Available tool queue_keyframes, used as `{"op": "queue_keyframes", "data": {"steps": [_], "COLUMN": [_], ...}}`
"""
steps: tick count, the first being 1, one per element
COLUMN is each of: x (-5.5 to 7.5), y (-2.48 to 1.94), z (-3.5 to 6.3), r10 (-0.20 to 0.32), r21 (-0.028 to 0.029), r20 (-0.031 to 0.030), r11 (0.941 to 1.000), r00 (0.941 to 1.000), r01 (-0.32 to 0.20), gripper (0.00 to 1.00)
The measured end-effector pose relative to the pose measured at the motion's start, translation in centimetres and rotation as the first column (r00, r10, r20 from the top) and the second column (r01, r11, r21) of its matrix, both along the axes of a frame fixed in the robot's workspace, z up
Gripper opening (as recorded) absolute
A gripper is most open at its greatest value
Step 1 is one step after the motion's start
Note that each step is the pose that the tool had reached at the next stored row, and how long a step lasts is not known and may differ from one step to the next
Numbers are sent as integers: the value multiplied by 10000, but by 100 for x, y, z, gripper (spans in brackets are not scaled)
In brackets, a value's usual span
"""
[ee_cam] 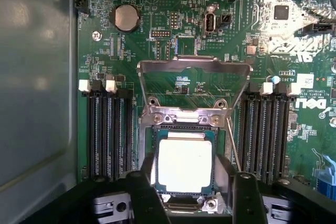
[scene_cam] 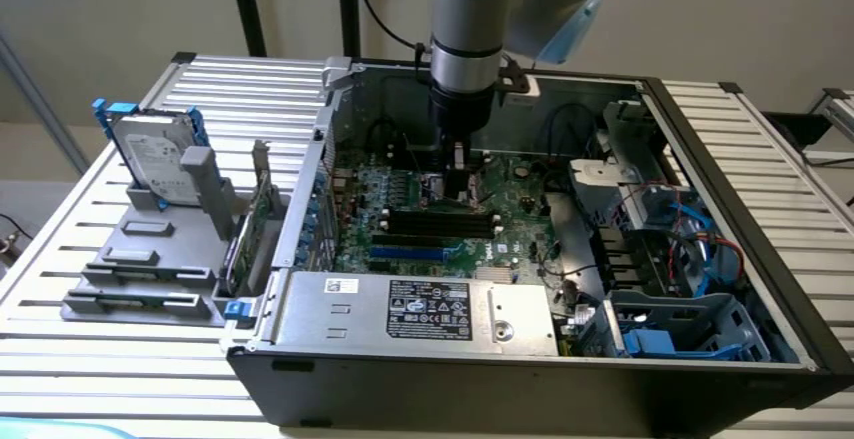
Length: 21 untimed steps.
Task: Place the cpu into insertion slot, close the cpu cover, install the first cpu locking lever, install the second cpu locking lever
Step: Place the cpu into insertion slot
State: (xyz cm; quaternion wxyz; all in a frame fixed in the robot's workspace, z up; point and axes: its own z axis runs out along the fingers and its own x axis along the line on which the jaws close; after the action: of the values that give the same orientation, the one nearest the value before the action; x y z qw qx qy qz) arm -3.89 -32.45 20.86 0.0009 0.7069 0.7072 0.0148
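cpu (ee_cam: 185, 165) in insertion slot (ee_cam: 184, 128) | cpu cover (ee_cam: 191, 64) raised at slot edge — memory slots (ee_cam: 107, 135) flanking

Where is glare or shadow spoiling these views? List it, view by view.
Wrist view: glare bleaches the cpu nearly white; soft reflections smear the case wall. Exterior view: the motherboard sits in shade, while the slatted table is brightly lit.

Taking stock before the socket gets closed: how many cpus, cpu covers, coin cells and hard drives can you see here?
cpu: 1
cover: 1
coin cell: 1
hard drive: 1
Total: 4
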Motion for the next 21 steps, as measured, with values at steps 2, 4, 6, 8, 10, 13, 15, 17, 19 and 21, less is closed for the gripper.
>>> {"op": "queue_keyframes", "data": {"steps": [2,4,6,8,10,13,15,17,19,21], "x": [-2,-15,-54,-117,-190,-308,-384,-443,-476,-479], "y": [-13,-26,-38,-51,-63,-80,-89,-94,-96,-96], "z": [26,45,59,69,85,116,138,166,188,191], "r10": [2,1,5,6,6,6,7,7,9,11], "r21": [0,1,-2,-1,-1,-1,0,-2,0,1], "r20": [1,2,1,6,10,16,20,20,22,23], "r11": [10000,10000,10000,10000,10000,10000,10000,10000,10000,10000], "r00": [10000,10000,10000,10000,10000,10000,10000,10000,10000,10000], "r01": [-2,-1,-5,-6,-6,-6,-7,-7,-9,-11], "gripper": [47,42,30,24,12,11,11,11,11,11]}}
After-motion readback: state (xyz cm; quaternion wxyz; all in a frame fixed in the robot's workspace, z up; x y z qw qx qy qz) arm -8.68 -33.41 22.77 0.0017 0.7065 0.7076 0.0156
